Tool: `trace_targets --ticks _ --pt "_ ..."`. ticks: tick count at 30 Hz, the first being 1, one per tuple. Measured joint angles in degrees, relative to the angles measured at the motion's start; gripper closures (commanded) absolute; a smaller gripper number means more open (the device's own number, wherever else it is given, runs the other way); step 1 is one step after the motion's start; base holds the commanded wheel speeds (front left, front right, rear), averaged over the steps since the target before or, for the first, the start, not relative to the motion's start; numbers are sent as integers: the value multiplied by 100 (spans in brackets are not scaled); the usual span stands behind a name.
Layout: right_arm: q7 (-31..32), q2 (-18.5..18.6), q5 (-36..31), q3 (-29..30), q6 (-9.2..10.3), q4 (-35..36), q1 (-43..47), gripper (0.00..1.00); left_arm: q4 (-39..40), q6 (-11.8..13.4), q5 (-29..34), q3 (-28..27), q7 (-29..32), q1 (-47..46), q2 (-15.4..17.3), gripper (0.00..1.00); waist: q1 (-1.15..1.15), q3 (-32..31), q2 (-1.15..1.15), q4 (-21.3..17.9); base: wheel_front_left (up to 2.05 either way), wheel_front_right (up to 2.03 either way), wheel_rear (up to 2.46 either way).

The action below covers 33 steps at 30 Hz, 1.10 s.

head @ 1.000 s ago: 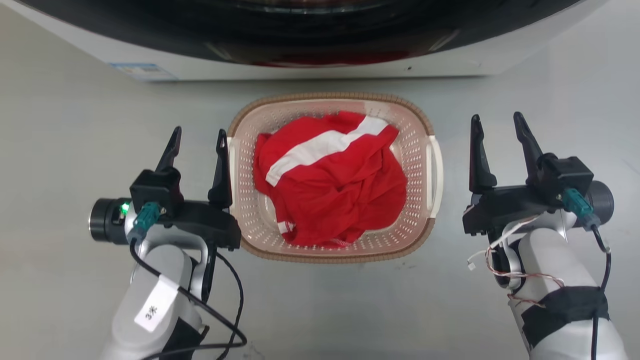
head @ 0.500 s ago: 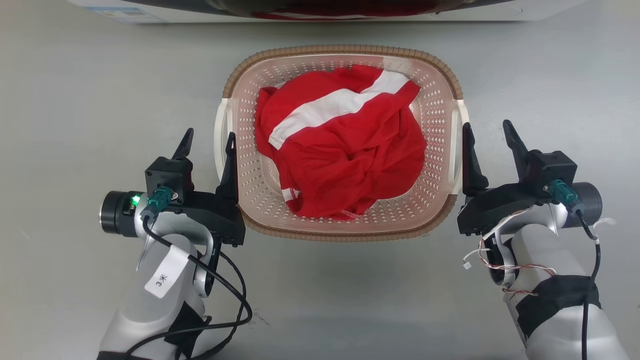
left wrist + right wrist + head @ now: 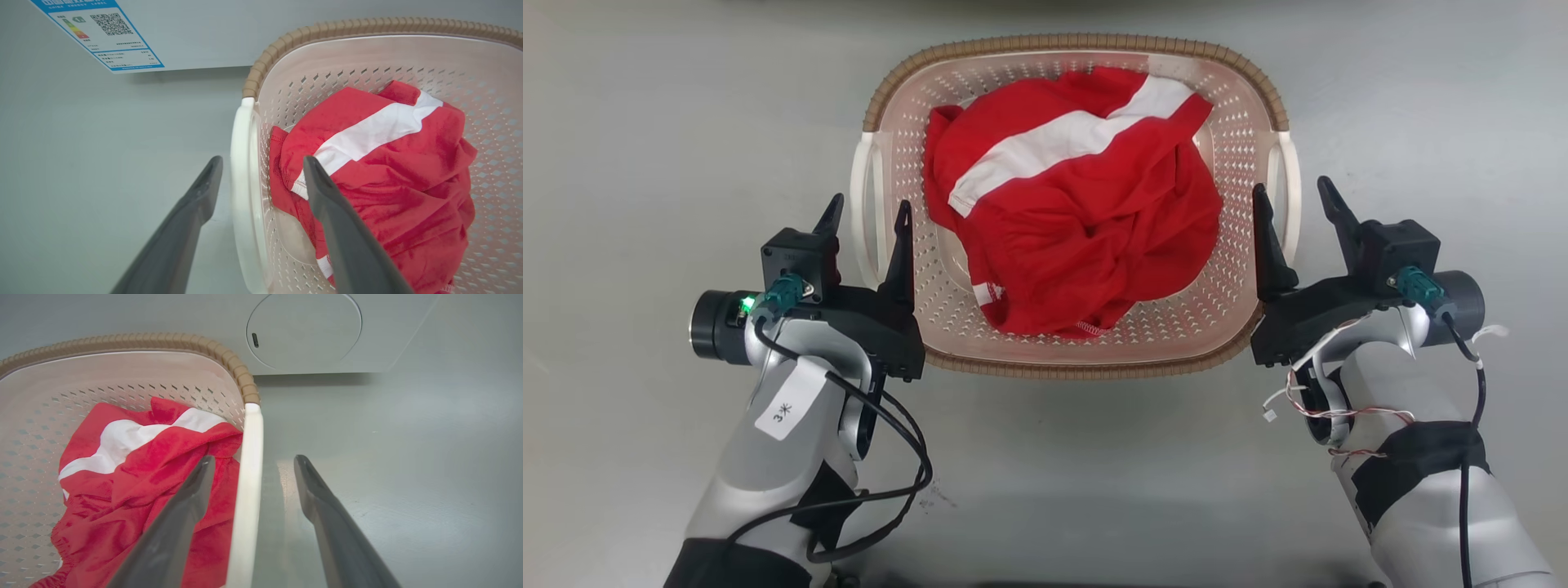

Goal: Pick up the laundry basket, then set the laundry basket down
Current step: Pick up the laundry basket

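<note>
Down on the floor (image 3: 645,114), left gripper (image 3: 871,204) and right gripper (image 3: 1291,186) straddle the white handles (image 3: 856,184) of the laundry basket (image 3: 1078,41), fingers spread; next, I judge: close both, lift evenly.

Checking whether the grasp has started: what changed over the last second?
Relative to the laundry basket, both grippers moved inward: the left gripper now straddles the left handle, the right gripper the right handle, both open, nothing gripped. The head view also shifted. The red garment lies unchanged in the basket.
</note>
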<state>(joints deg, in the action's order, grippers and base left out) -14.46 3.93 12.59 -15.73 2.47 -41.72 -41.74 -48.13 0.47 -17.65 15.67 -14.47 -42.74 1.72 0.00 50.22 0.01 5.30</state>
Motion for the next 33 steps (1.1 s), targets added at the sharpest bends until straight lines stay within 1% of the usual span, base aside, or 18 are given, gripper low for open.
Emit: trace_targets --ticks 7,9,11,17,20,21,22,24,25,26,27,28,29,30,31,33 --pt "-1 0 252 -237 13 -157 -131 0 -301 2 -112 144 -1 -136 -3 0 0 216 0 13 0 0 0" --pt "-1 0 275 -305 15 -210 -148 0 -347 2 -237 197 -1 -194 -2 0 0 262 0 21 0 0 0" --pt "-2 0 319 -369 56 -277 -196 0 -415 3 -293 240 -1 -241 -4 0 0 304 0 30 0 0 0" --pt "-8 0 499 -532 67 -357 -346 0 -592 5 -400 386 -1 -359 -4 0 0 421 -1 46 0 0 0" --pt "-8 0 517 -590 113 -396 -385 0 -671 11 -448 472 -1 -452 -5 0 0 476 -1 49 0 0 0" --pt "-8 0 538 -609 114 -419 -396 4 -706 11 -465 501 0 -478 -7 0 0 494 -1 51 0 0 0" --pt "-8 0 560 -623 114 -443 -412 10 -724 11 -499 524 -1 -501 -7 0 0 511 -1 52 0 0 0" --pt "-8 0 570 -659 132 -492 -455 33 -776 12 -621 561 0 -526 -8 0 0 537 -1 53 0 0 0" --pt "-8 0 573 -678 132 -510 -470 51 -813 12 -659 580 -1 -526 -8 0 0 543 -1 53 0 0 0" --pt "-9 1 578 -687 133 -520 -475 57 -843 12 -682 603 -1 -526 -8 13 0 546 -1 53 0 0 0" --pt "-9 1 603 -697 149 -534 -483 62 -859 11 -712 626 0 -527 -8 38 0 549 -1 53 0 0 0" --pt "-10 1 621 -713 157 -546 -493 62 -876 11 -744 657 -1 -531 -7 38 0 553 -1 52 0 0 0" --pt "-11 1 624 -724 157 -560 -506 70 -880 9 -757 695 0 -535 -7 83 0 556 -1 51 0 0 0" --pt "-24 2 626 -740 159 -580 -527 86 -880 1 -759 732 0 -544 -7 100 0 558 -1 50 0 0 0" --pt "-24 4 645 -738 181 -609 -552 100 -887 10 -786 756 -1 -558 -4 100 0 559 -1 49 0 0 0" --pt "-23 8 699 -754 191 -646 -600 100 -911 3 -881 815 0 -561 13 100 0 557 -1 45 0 0 0"
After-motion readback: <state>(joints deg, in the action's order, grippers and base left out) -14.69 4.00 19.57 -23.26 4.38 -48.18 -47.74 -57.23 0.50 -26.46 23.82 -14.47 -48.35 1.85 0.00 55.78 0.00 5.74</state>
